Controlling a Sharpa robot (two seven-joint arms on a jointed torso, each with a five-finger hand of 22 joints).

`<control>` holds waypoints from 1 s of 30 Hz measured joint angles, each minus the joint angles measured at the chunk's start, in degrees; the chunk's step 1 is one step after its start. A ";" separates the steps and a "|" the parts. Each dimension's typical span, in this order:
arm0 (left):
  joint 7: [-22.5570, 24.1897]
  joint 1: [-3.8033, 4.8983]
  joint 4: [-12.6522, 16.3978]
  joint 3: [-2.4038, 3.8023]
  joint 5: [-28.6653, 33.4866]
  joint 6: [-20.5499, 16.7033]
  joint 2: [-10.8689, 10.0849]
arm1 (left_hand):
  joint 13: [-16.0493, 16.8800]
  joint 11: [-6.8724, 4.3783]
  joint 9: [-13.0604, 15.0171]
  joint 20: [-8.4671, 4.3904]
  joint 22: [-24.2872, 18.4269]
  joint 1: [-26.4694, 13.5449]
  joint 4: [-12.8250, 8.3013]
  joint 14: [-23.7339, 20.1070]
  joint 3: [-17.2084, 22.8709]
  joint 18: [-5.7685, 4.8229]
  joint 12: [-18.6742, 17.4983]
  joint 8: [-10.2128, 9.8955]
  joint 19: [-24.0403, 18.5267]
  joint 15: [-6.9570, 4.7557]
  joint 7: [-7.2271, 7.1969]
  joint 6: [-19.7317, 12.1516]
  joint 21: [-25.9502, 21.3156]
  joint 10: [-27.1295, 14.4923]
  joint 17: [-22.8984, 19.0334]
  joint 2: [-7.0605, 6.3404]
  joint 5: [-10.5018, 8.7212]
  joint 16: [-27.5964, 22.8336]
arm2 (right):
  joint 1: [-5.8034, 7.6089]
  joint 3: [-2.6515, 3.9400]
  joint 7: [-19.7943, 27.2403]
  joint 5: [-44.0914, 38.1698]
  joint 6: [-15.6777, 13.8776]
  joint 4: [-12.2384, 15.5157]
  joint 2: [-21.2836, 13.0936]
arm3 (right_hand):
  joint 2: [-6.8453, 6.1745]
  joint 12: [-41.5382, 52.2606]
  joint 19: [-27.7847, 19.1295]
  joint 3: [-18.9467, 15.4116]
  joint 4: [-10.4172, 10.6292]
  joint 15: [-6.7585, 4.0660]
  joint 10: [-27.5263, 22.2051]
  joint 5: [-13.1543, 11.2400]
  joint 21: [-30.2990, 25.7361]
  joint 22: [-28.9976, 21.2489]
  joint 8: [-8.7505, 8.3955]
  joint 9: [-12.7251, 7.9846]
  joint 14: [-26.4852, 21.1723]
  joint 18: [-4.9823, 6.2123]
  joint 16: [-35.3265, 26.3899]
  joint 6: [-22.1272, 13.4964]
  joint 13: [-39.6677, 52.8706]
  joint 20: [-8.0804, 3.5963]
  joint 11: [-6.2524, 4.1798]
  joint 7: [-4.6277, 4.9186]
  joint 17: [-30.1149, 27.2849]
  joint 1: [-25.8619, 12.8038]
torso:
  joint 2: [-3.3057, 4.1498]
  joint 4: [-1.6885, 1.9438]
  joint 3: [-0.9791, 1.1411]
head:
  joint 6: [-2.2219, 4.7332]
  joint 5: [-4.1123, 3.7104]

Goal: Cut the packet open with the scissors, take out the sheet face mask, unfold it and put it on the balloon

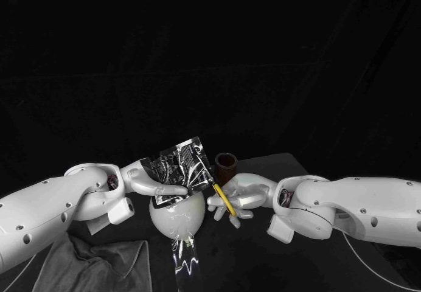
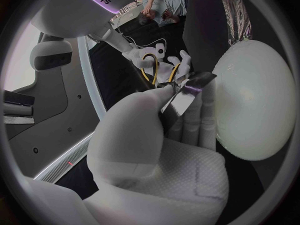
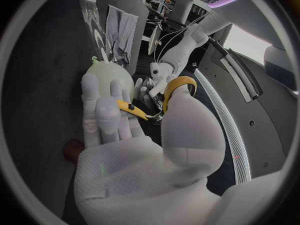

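Note:
My left hand (image 1: 151, 180) pinches a silvery packet (image 1: 182, 165) and holds it upright above the white balloon (image 1: 179, 216). My right hand (image 1: 238, 198) grips the yellow-handled scissors (image 1: 224, 201), whose tips reach the packet's lower right corner. In the left wrist view the packet (image 2: 187, 91) sits between my left fingers (image 2: 190, 120), with the scissors (image 2: 152, 68) meeting its edge and the balloon (image 2: 253, 100) beside it. In the right wrist view the scissors (image 3: 177, 85) lie across my right hand (image 3: 140, 150), near the balloon (image 3: 110, 77).
A brown cylinder (image 1: 226, 162) stands just behind my right hand. A grey cloth (image 1: 98, 261) lies at the front left. A clear shiny strip (image 1: 186, 261) trails from under the balloon toward the front edge.

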 measured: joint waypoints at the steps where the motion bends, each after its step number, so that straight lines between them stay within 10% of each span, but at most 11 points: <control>1: 0.00 0.00 0.03 0.00 0.01 0.00 0.00 | 0.00 0.00 0.00 0.00 0.00 0.00 0.00 0.00 0.00 -0.03 0.00 0.00 0.00 0.00 0.00 0.00 0.00 0.00 0.00 0.00 -0.01 0.00 | 0.00 0.00 0.10 0.10 -0.19 -0.04 0.01 | 0.02 0.00 0.00 0.46 -0.02 0.00 0.00 0.00 0.04 0.04 0.00 0.00 0.00 0.09 0.08 0.00 -0.10 0.00 0.00 0.00 0.22 -0.01 | 0.00 0.00 0.00 | 0.03 -0.03; 18: 0.01 0.04 0.19 0.05 0.65 -0.24 0.05 | 0.00 0.09 0.00 0.00 0.06 0.00 0.00 0.00 0.00 -0.39 0.00 -0.06 0.00 0.02 0.22 0.21 -0.01 -0.09 0.15 0.00 -0.06 -0.01 | -0.08 -0.07 1.63 2.20 -3.07 -0.58 0.96 | 11.73 3.09 4.06 5.09 -0.56 -1.82 6.67 0.00 7.98 4.65 1.94 0.35 3.49 0.59 5.24 4.84 -0.37 -1.38 -2.44 -2.53 5.88 3.23 | 0.01 -0.03 0.01 | 0.24 -0.31; 30: -0.03 0.02 0.37 0.04 0.85 -0.29 0.33 | 0.00 0.09 0.00 0.00 0.05 -0.01 0.00 -0.07 0.00 0.20 0.00 -0.22 0.00 0.11 0.21 0.21 -0.01 -0.09 0.13 -0.01 0.14 -0.01 | -0.07 -0.01 2.50 2.98 -4.60 -0.71 1.31 | 16.49 6.10 7.56 0.43 -0.65 -4.06 13.71 -0.16 14.21 8.48 4.74 2.47 6.34 -0.39 9.50 10.06 3.07 -3.35 -5.12 -5.32 11.97 6.81 | 0.01 -0.04 0.01 | 0.08 -0.32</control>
